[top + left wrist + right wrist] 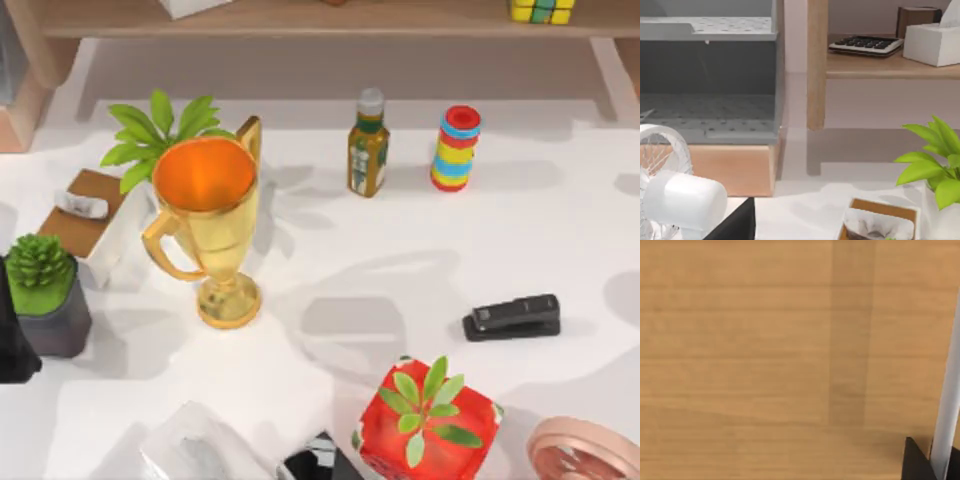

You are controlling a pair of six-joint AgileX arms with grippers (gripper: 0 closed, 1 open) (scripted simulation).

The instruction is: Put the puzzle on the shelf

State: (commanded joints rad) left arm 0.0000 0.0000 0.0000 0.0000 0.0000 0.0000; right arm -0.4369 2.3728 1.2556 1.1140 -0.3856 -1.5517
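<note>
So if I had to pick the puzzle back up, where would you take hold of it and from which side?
Probably by two opposite flat faces of the puzzle, coming from the open table-facing front of the shelf. It sits on the board near the top view's right end, and its square, tiled sides would suit a two-finger pinch. The ring stack on the table below leaves that front approach open.

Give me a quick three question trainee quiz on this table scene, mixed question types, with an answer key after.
1. True or false: the yellow and green tiled puzzle cube sits on the long light-brown wooden shelf.
2. What stands nearest the brown sauce bottle with the grey cap? A) black stapler B) red, yellow and blue ring stack C) gold trophy cup
3. Fill in: the trophy cup's inside is ____.

Key: 1 true; 2 B; 3 orange.
</note>
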